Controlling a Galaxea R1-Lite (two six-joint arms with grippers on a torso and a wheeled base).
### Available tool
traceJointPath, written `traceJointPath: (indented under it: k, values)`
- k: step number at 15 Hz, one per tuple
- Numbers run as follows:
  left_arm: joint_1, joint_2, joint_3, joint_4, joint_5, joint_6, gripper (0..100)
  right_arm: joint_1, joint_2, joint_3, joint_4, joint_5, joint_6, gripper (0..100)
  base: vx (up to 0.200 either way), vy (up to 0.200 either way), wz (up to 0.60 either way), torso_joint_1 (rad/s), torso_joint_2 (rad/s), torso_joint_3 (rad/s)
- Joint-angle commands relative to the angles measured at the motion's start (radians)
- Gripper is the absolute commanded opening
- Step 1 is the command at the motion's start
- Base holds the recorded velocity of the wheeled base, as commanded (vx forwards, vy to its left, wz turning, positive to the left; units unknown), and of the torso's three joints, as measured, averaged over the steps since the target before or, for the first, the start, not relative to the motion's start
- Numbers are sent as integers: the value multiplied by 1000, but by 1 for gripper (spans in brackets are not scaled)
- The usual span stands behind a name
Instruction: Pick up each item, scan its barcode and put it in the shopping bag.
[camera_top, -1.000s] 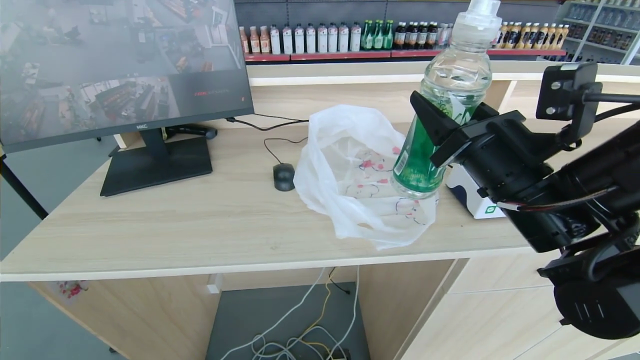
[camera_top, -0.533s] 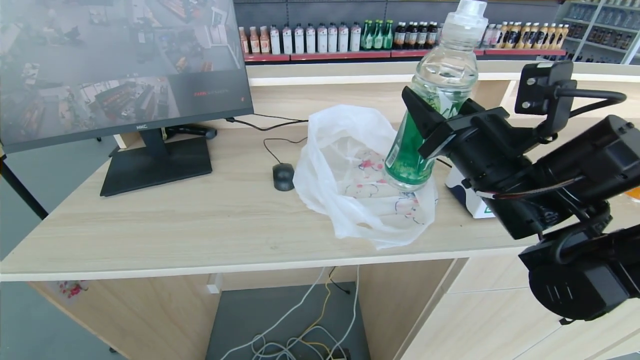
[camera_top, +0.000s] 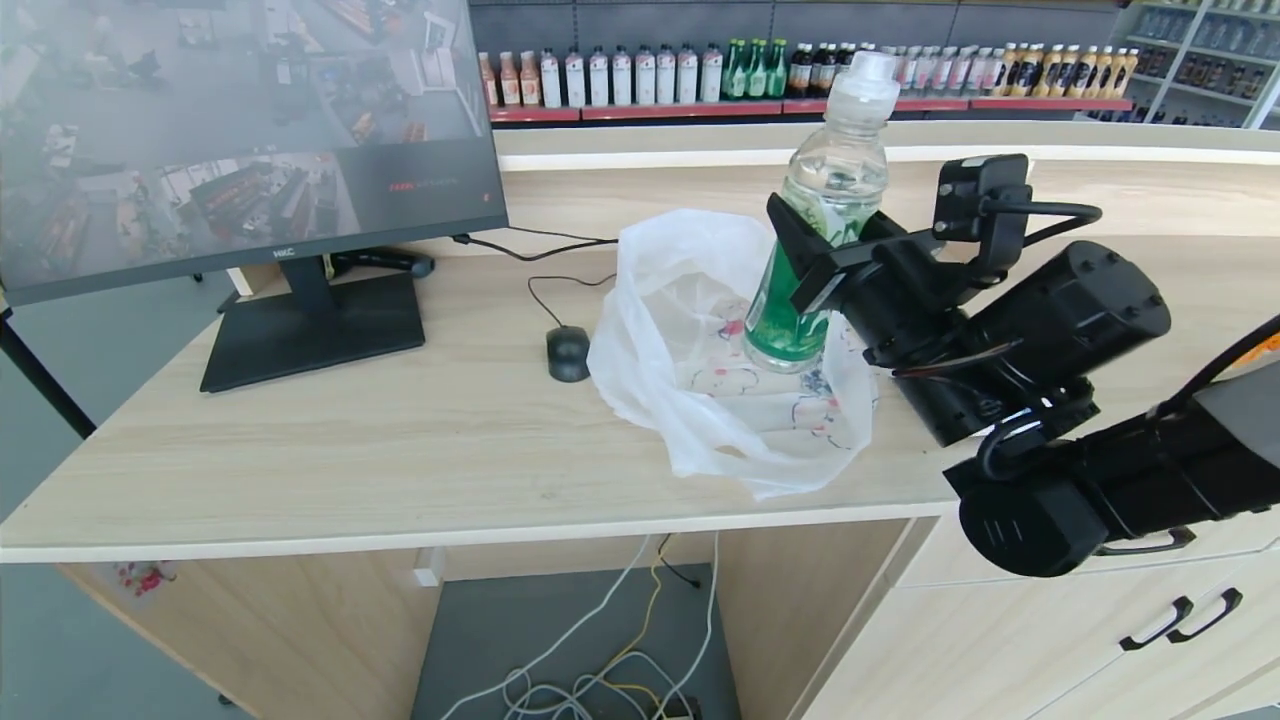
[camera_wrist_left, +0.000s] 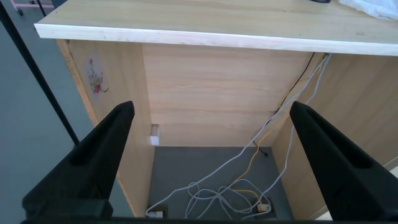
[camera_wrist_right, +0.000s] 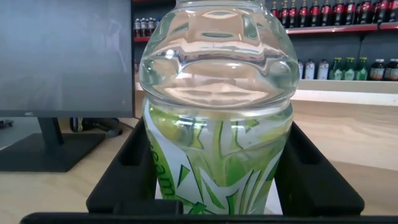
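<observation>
Head view: right gripper clamps bottle upright over shopping bag, 3 o'clock of mouse; left gripper's fingers apart.

A long desk of pale wood-grain laminate carries a black flat monitor on a square black foot at its far left. A dark, elongated object lies just behind that foot. Near the middle sits a small black mouse with a thin cable. Just beside it on the right slumps a crumpled white plastic shopping bag with red and blue print.
</observation>
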Motion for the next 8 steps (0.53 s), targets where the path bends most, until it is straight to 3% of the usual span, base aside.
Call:
traceJointPath:
  k: [1,8]
  values:
    - [0,0,0,0,0,0,100,-7,64,-50,-1,-1,-5,0,0,0,0,0,0,0]
    - [0,0,0,0,2,0,100,-26,161,-158,-1,13,-6,0,0,0,0,0,0,0]
